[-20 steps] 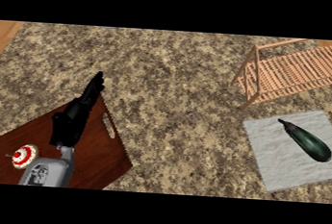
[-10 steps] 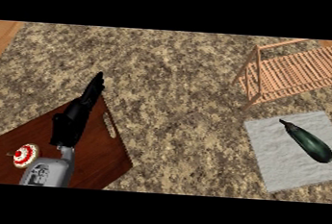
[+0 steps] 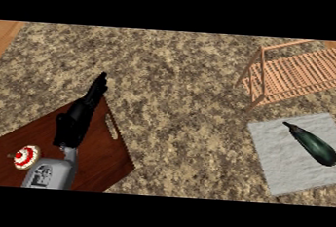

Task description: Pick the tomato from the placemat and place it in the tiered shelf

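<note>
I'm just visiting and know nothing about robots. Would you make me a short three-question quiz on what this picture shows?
1. True or false: the dark green vegetable lies on the grey placemat.
2. The wooden tiered shelf holds: A) a tomato, B) a plate, C) nothing visible.
3. Fill in: the left hand, fingers straight, shows above the dark wooden ____.

Key: 1 true. 2 C. 3 tray. No tomato shows anywhere, and the right hand is out of view.
</note>
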Robot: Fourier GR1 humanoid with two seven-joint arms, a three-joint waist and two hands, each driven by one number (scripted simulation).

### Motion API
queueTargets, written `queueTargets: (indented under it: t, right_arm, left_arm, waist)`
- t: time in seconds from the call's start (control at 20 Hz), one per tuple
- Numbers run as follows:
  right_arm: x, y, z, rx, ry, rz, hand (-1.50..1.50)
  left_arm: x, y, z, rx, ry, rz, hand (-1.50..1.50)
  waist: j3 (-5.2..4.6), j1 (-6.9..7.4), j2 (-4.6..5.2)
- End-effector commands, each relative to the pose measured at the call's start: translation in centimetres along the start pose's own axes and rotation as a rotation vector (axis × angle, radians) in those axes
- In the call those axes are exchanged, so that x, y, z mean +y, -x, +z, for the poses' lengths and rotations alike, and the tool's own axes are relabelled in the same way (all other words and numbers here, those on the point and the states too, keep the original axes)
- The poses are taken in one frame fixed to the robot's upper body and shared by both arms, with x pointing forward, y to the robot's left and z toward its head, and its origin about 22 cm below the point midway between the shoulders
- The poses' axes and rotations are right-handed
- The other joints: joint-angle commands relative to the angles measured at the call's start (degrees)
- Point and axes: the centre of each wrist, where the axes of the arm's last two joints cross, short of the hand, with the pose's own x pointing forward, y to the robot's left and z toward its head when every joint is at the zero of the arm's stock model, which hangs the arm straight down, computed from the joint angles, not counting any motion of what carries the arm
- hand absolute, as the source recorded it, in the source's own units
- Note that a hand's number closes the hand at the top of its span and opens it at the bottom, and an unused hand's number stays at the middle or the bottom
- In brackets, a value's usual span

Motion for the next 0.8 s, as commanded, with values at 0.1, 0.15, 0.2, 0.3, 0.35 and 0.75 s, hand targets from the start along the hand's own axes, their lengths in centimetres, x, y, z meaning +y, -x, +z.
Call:
queueTargets:
  t: [0.1, 0.15, 0.2, 0.3, 0.35, 0.75]
  right_arm:
    - [3.9, 0.9, -1.2, -0.145, 0.022, 0.107, 1.5]
    - [3.3, 1.5, -1.9, -0.144, 0.03, 0.072, 1.5]
    - [5.3, 1.1, -2.2, -0.125, 0.055, 0.034, 1.5]
    - [5.9, 3.7, -2.9, -0.088, 0.061, 0.058, 1.5]
    - [4.9, 4.0, -3.1, -0.056, 0.069, 0.059, 1.5]
    - [6.4, 6.1, -5.3, -0.015, 0.088, -0.297, 1.5]
  left_arm:
    - [-0.1, -0.1, -0.4, 0.005, 0.025, -0.005, 0.0]
    - [1.1, -0.8, -0.7, 0.001, 0.013, 0.004, 0.0]
    - [-0.1, 0.8, 0.2, 0.002, 0.005, -0.012, 0.0]
    - [-0.1, 1.1, -0.4, -0.012, 0.004, -0.009, 0.0]
    - [0.2, -0.6, -0.2, -0.002, 0.005, 0.004, 0.0]
    - [-0.5, -1.4, -0.1, -0.02, 0.007, -0.017, 0.0]
  waist:
    - [0.0, 0.47, 0.18]
    - [0.0, 0.2, 0.05]
    - [0.0, 0.37, 0.11]
    - [0.0, 0.18, 0.13]
    - [0.01, 0.09, -0.02]
    - [0.02, 0.27, -0.01]
